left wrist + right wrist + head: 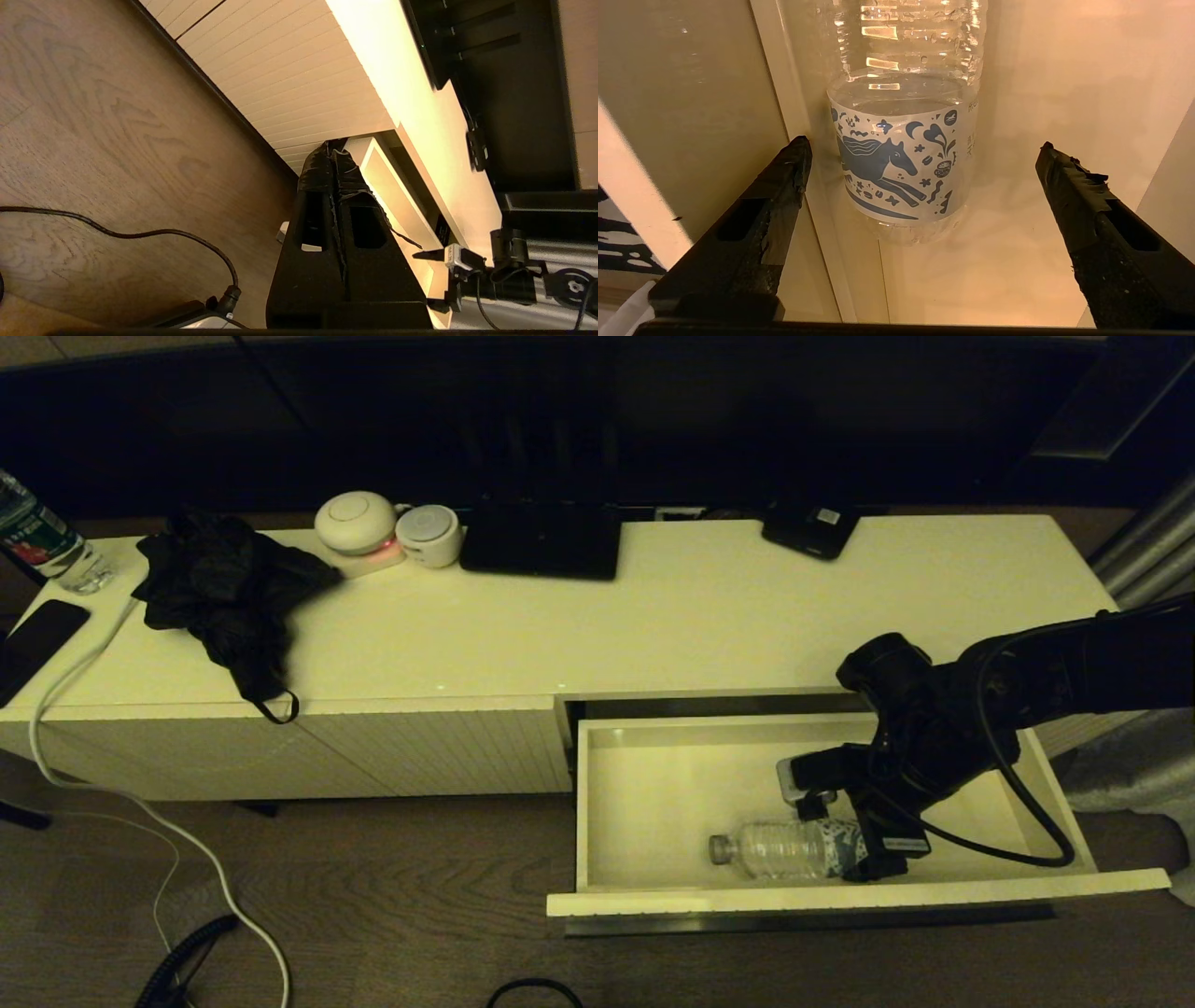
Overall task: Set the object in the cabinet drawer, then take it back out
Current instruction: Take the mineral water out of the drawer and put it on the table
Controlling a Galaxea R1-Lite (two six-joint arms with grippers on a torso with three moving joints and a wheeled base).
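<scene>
The drawer (840, 896) is standing pulled out from the cabinet (653, 616), at the cabinet's right end in the head view. The bottle (780, 847) is lying on its side on the drawer floor, near the front wall, with its grey cap pointing toward the robot's left and its labelled base toward the right.

The right gripper (845, 840) is reaching into the drawer from the right and is sitting at the bottle's base end. In the right wrist view the two fingers (784, 177) are standing spread wide, one on each side of the labelled base (901, 163), with clear gaps to the plastic: the jaws are released and are grasping nothing.

The left gripper (334, 158) is hanging parked low beside the cabinet front, above the wooden floor (117, 116); its fingers are lying pressed together, clenched on nothing.

On the cabinet top a black cloth (229, 588) and a second bottle (42, 541) are resting at the far left
</scene>
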